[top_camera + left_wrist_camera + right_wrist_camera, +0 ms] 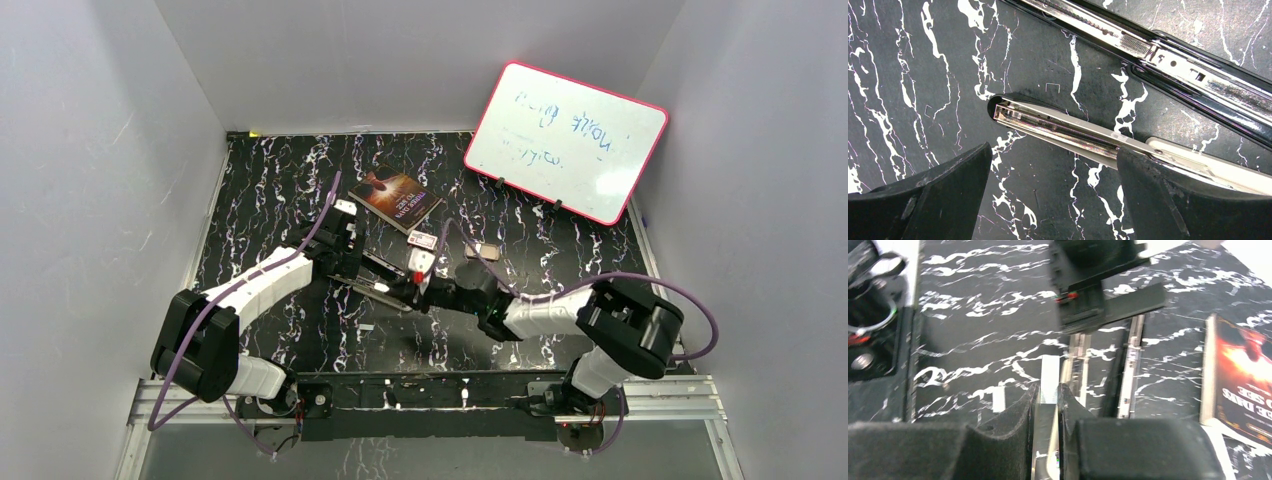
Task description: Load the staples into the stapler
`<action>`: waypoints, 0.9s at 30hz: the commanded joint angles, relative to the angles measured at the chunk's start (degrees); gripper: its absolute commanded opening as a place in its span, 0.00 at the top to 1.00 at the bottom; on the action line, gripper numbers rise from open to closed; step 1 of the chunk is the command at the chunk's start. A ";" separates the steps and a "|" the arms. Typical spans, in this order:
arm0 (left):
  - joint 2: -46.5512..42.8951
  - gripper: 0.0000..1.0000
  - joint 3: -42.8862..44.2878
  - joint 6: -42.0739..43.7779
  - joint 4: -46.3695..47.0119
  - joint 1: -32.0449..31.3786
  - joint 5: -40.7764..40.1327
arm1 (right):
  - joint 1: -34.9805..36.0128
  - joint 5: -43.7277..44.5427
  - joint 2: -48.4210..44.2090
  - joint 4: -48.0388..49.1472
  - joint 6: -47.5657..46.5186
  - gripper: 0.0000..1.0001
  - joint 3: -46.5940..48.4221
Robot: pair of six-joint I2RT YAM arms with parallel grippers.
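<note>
Gripping a thin pale strip of staples, the right tool had its fingers drawn close together on it, and the free end of the strip stuck out ahead of the fingertips. The strip sat low over the bench, just beside the metal rails of the opened stapler; the blurred wrist view did not show whether it touched them. The left tool stood wide apart, holding nothing, with the stapler's hinged upper arm running between its fingers and passing behind the right-hand one. A second, black stapler lay beyond, apart from that arm. A few loose single staples lay on the bench near the arm's tip. A small white-and-red box sat just behind the stapler, a book lay farther back, and a whiteboard leaned against the rear right wall.
</note>
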 commanded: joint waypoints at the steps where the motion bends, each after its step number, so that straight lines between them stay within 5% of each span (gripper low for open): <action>1: -1.60 0.05 -0.32 0.35 -0.38 -0.20 -1.18 | -3.46 4.63 -1.78 -9.30 5.88 1.00 5.98; 10: -1.50 0.05 -0.46 0.44 -0.36 -0.29 -1.51 | -9.25 1.97 4.18 -33.52 19.70 1.00 22.45; 27: -1.54 0.05 -0.59 0.55 -0.28 -0.59 -1.70 | -10.90 1.74 15.44 -41.02 27.43 1.00 32.56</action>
